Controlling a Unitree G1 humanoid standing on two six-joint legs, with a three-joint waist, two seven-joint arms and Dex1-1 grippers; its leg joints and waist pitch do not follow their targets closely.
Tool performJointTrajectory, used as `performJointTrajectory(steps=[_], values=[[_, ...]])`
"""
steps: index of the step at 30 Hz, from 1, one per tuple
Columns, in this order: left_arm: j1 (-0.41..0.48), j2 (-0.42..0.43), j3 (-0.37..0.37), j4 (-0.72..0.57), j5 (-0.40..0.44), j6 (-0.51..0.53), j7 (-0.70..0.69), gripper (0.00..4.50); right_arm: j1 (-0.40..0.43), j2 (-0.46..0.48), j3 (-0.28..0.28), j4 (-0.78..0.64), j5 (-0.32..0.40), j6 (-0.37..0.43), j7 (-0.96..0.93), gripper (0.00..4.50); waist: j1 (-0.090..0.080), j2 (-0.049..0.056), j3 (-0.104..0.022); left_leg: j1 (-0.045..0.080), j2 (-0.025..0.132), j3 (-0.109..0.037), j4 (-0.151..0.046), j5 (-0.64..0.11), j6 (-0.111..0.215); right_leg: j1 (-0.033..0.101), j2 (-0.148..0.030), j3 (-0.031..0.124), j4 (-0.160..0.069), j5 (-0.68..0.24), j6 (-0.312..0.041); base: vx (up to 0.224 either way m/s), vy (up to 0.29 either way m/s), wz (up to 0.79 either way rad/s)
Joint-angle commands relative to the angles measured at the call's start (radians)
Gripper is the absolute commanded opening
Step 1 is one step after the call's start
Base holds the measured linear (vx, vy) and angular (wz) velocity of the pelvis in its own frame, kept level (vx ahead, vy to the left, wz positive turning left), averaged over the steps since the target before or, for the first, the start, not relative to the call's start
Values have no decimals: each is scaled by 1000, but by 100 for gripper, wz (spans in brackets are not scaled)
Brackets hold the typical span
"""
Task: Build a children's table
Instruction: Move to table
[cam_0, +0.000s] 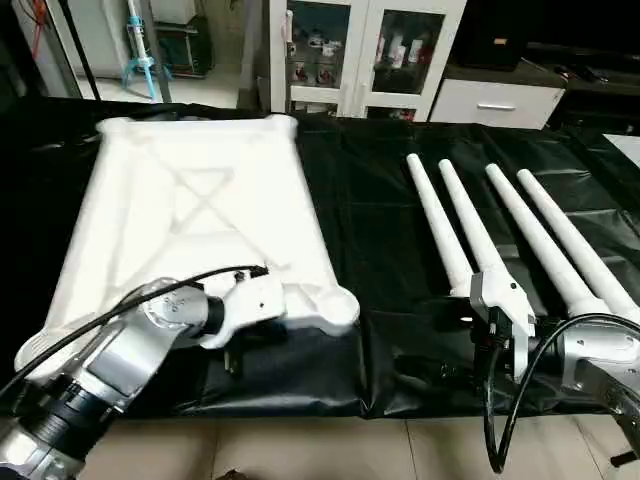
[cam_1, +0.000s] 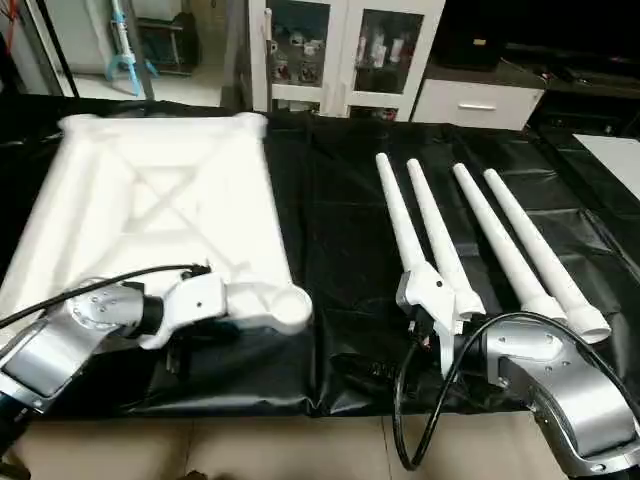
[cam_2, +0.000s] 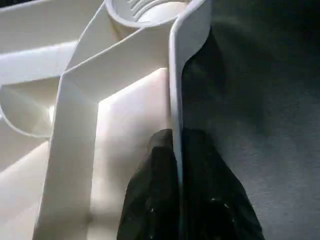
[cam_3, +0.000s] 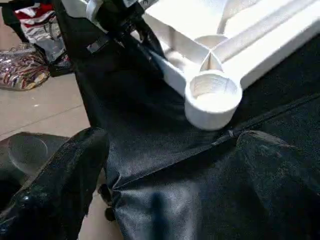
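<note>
The children's table top (cam_0: 190, 210) lies upside down on the left of the black cloth, its X ribs facing up. My left gripper (cam_2: 176, 137) is shut on the near rim of the top, one black finger (cam_2: 152, 175) inside the wall and the other outside it. The near right corner socket (cam_3: 212, 97) stands empty. Four white tapered legs (cam_0: 470, 235) lie side by side on the right, thick ends toward me. My right gripper (cam_3: 175, 145) hangs open well above the cloth at the thick end of the two left legs, holding nothing.
The black-covered work table (cam_0: 370, 230) ends just in front of my arms, with tiled floor (cam_0: 330, 450) below. A glass-door cabinet (cam_0: 365, 45) and white drawers (cam_0: 495, 100) stand behind. Black cables (cam_0: 495, 420) loop off both wrists.
</note>
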Motion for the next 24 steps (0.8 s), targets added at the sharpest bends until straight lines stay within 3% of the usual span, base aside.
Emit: performJointTrajectory(steps=[1,3,9,13,14,17,21,23,24], values=[[10,28,4,89,85,12,76,2,-5,-2,8,11,-13,-11,-7,450,7,-1,-44,10,73,-31,-90,-186,21,23,-81,48,-90,-124,-217,0,0,0],[8,23,6,91,80,-2,76,1,-6,-2,8,12,-13,-11,-7,450,5,-2,-44,11,73,-32,-90,-197,16,23,-81,48,-90,-140,-216,0,0,0],[-49,-24,-3,199,100,-237,137,1,-19,8,12,24,-24,-13,-21,450,9,-5,-43,12,74,-31,-91,-205,18,20,-84,51,-97,-171,-197,0,0,0],[-75,-23,-21,249,117,-269,132,1,-23,10,11,29,-35,-17,-27,450,20,-5,-45,14,74,-29,-90,-192,14,19,-85,51,-96,-166,-191,0,0,0],[-90,-15,-33,296,138,-309,130,1,-23,13,9,31,-41,-18,-35,450,23,0,-45,15,73,-29,-91,-190,11,17,-83,51,-95,-161,-189,0,0,0],[-106,-14,-29,354,147,-365,122,1,-20,16,6,26,-41,-17,-43,450,25,-1,-47,14,75,-30,-92,-183,7,20,-85,51,-91,-134,-187,0,0,0],[-111,-17,-20,375,135,-374,106,1,-17,19,2,22,-40,-16,-49,450,23,1,-47,15,76,-30,-93,-195,1,20,-84,50,-90,-123,-195,0,0,0],[-108,-23,7,350,89,-318,79,1,-15,24,-5,22,-37,-12,-54,450,22,0,-46,14,76,-30,-94,-200,-2,20,-86,50,-90,-131,-200,0,0,0],[-105,-28,22,333,59,-288,57,57,-15,25,-6,22,-35,-11,-56,450,22,1,-46,15,76,-29,-94,-200,-4,20,-87,50,-90,-134,-202,0,0,0]])
